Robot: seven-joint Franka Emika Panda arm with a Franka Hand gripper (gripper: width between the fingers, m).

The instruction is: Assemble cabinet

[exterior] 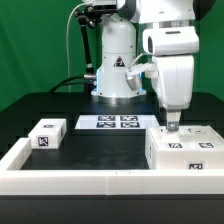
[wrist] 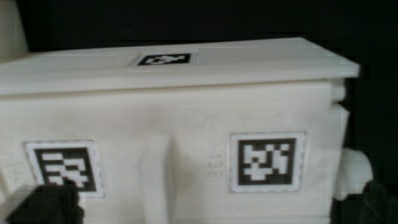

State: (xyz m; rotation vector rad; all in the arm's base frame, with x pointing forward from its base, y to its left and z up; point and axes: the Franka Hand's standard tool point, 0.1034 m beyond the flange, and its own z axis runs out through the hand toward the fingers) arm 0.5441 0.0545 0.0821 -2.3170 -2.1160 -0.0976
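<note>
The large white cabinet box [exterior: 178, 150] lies at the exterior view's right, inside the border frame, with marker tags on its top and front. My gripper [exterior: 173, 126] points straight down and sits just above its top, near the back edge. In the wrist view the box [wrist: 178, 110] fills the picture, showing three tags. My gripper [wrist: 205, 205] is open, and its dark fingertips [wrist: 43, 207] show at the two lower corners, wide apart, with the box's face between them. A smaller white block [exterior: 46, 134] with tags lies at the exterior view's left, far from the gripper.
The marker board [exterior: 113, 122] lies flat in the middle, in front of the robot base [exterior: 118, 75]. The long low white border frame [exterior: 90, 181] runs along the front and up the left side. Bare black table lies just behind the large box.
</note>
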